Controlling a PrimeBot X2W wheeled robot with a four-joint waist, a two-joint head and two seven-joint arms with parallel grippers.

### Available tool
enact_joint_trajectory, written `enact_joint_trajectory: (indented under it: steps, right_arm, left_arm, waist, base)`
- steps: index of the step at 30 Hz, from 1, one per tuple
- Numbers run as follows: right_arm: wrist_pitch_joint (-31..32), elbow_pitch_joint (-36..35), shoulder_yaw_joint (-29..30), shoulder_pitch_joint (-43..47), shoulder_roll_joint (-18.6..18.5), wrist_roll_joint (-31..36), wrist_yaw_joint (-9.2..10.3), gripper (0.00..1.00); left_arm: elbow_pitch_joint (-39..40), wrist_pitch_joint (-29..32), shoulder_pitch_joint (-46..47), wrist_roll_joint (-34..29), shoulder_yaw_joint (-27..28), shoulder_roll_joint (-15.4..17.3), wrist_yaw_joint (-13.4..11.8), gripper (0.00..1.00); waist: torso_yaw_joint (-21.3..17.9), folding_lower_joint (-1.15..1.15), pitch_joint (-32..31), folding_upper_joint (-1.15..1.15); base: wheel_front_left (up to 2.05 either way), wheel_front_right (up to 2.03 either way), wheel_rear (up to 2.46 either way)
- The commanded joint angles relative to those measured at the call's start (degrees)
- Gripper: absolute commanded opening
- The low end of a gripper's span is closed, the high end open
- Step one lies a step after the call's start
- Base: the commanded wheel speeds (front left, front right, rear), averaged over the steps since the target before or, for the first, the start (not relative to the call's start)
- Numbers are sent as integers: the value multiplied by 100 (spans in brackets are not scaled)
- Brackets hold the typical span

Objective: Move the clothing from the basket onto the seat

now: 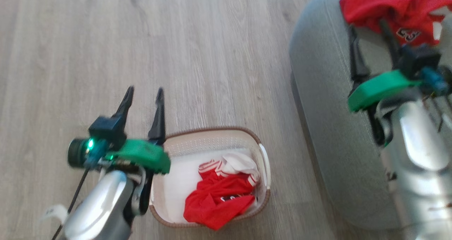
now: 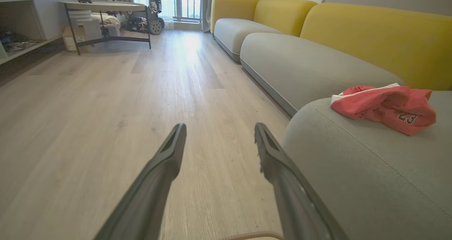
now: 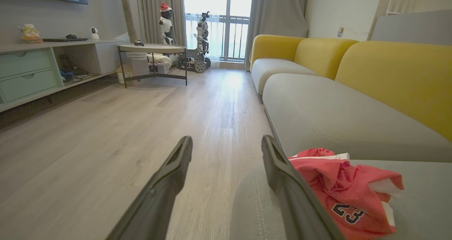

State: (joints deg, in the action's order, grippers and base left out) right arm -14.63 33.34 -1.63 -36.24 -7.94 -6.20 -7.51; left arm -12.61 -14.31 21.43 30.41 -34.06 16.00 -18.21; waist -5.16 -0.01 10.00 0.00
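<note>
Your left gripper (image 1: pixel 145 90) is at the lower left of the head view, fingers spread with nothing between them. It hangs over the floor (image 1: pixel 176 39) just beside the basket (image 1: pixel 212 130). Your right gripper (image 1: pixel 366 25), at the upper right, is spread too and grips nothing. It sits over the seat (image 1: pixel 317 91) with its fingers close by the jersey (image 1: pixel 388 3); I cannot tell whether they touch it.

One piece of clothing (image 1: pixel 219 197) remains in the basket at the lower centre, so the job looks about half done. The left arm is nearer, so use that one. Bring it over the rim and come down on the highest fold of the red heap, not the flat white floor of the basket. Pinch deep, because a shallow bite on cloth this thin is likely to slip. Lift straight up until the tail clears the rim, or it may drag the light basket along.

The clothing is thin, limp red fabric with white striped trim, crumpled into a loose mound. The basket is cream plastic with a brown rim and rounded corners. The seat is matte grey-green weave with a rounded, stitched edge.
</note>
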Motion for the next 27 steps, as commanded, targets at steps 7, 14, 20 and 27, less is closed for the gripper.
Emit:
enact_joint_trajectory:
  steps: [7,14,20,27]
  right_arm:
    - [-37,-867,277,1073,446,232,2,100]
    - [-37,-1275,254,1825,502,13,2,100]
    - [-37,-1502,22,2344,504,-189,2,100]
    - [-37,-1712,-78,2861,505,-267,2,100]
  left_arm:
    - [401,-68,-963,-281,830,178,-80,100]
    - [530,-68,-1601,-428,1075,102,-40,100]
    - [737,-68,-2140,-561,1345,-13,-48,100]
    - [869,-69,-2577,-710,1615,-66,-2,100]
  waist:
    - [441,1,-787,0]
    - [583,1,-1026,0]
    - [657,1,-1145,0]
    - [718,1,-1246,0]
  base:
    - [0,0,0]
    - [0,0,0]
    - [0,0,0]
    - [0,0,0]
